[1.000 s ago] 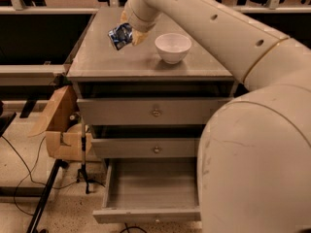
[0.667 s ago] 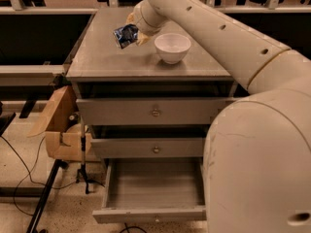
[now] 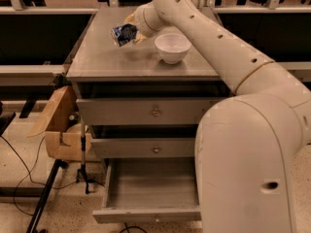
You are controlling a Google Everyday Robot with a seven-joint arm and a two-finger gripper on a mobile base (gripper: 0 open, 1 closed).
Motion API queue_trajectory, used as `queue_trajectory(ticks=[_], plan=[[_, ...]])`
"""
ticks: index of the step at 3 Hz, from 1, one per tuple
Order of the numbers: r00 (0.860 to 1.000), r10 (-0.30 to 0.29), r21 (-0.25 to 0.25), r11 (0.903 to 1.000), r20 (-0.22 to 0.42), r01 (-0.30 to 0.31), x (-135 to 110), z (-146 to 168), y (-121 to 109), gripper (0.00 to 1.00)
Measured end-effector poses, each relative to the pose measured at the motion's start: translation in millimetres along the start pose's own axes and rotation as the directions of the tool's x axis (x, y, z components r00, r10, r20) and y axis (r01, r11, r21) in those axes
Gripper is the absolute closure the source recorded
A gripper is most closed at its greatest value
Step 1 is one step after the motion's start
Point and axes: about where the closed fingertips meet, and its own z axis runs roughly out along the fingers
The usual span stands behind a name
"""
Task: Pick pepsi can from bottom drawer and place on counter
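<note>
- Pepsi can: out of the drawer, tilted rather than upright, at the end effector's tip on the side away from the arm.
- End effector: opening to let go of the can, low over the tabletop, above its rear half. Hard to tell whether the can's lower edge touches the surface or hangs just clear of it.
- White bowl: standing on the tabletop just beside the end effector, on the arm's side, apart from the can.
- Bottom drawer: pulled open, well below the end effector and nearer the camera, flat grey inside showing, no can in the visible part.
- Step in hand, by judgement: the placing. Pick done, can over the tabletop, release under way.
- Next move, by judgement: calls for spreading the end effector the rest of the way and lifting straight away.
- Worth care: letting go while tilted likely tips or rolls the can. Bare surface lies on the far side of the end effector from the bowl, so setting down there keeps clear of the bowl.
</note>
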Motion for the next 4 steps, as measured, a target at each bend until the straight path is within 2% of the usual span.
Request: queue_trajectory(ticks=[1, 3, 4], plan=[[0.998, -0.038, 0.042, 0.9985, 0.049, 0.036, 0.9, 14.5, -6.9, 0.53], [0.993, -0.074, 0.064, 0.9956, 0.087, 0.069, -3.6, 18.0, -9.1, 0.06], [0.993, -0.076, 0.064, 0.9955, 0.088, 0.070, -4.0, 18.1, -8.9, 0.00]])
